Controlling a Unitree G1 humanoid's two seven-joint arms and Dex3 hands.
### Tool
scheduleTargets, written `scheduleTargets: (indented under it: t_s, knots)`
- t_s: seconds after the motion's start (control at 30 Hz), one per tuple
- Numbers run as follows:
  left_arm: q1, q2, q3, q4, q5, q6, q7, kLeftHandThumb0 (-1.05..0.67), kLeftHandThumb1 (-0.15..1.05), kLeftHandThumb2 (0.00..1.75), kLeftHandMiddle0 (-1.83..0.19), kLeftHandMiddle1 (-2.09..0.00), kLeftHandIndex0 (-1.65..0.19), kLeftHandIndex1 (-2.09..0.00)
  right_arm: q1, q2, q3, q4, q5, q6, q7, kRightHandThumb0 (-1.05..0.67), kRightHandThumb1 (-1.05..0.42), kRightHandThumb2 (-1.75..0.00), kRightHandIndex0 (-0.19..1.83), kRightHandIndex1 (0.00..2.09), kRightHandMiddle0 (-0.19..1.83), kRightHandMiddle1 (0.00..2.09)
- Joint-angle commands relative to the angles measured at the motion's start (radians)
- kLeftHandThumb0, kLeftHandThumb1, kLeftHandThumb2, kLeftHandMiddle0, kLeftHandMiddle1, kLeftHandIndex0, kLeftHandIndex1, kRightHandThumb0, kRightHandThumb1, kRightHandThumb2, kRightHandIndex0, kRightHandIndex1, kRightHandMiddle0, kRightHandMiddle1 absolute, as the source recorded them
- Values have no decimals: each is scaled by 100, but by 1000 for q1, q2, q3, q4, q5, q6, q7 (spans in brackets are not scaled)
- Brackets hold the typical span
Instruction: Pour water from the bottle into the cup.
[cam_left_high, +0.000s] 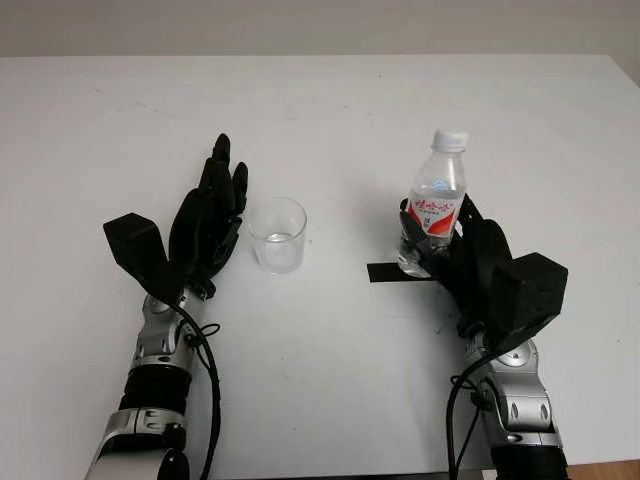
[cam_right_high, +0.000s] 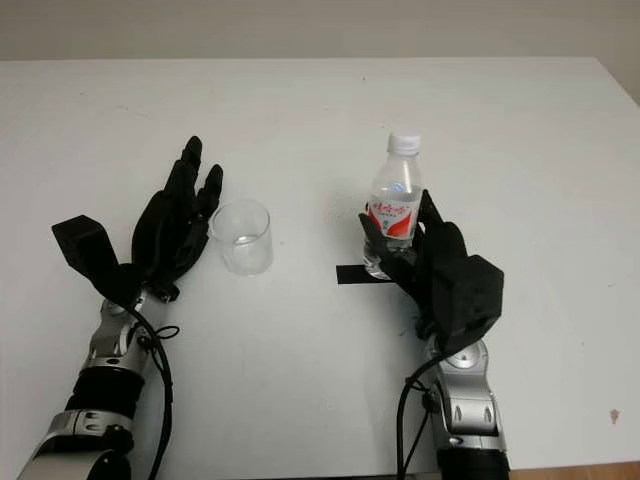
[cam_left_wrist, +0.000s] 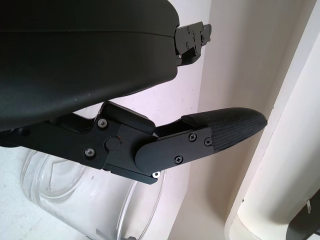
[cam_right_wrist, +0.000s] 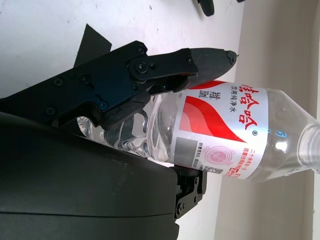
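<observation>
A clear plastic water bottle (cam_left_high: 437, 200) with a red and white label and a white cap stands upright right of centre. My right hand (cam_left_high: 432, 250) is shut on its lower half, and its fingers (cam_right_wrist: 170, 62) wrap the bottle (cam_right_wrist: 225, 135) at the label's lower part. A clear glass cup (cam_left_high: 277, 235) stands left of centre on the white table (cam_left_high: 330, 120). My left hand (cam_left_high: 212, 205) is open just to the left of the cup, close beside its wall. The cup (cam_left_wrist: 75, 200) also sits right under that hand's fingers (cam_left_wrist: 225, 130) in the left wrist view.
A strip of black tape (cam_left_high: 385, 272) lies on the table at the bottle's foot. The table's right edge (cam_left_high: 625, 75) runs along the far right.
</observation>
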Motion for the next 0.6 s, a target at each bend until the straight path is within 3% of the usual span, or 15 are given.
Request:
scheduleTargets:
  t_s: [0.0, 0.57]
  knots:
    - [38, 2, 2, 17, -4, 12, -2, -86, 105, 68, 16, -5, 19, -3, -16, -4, -3, -2, 2, -19, 0, -46, -105, -46, 122, 209, 91, 209]
    - [31, 4, -2, 26, 4, 2, 4, -86, 105, 69, 16, -5, 19, -4, -43, 12, 4, 14, 21, -28, 10, -47, -105, -44, 122, 209, 89, 209]
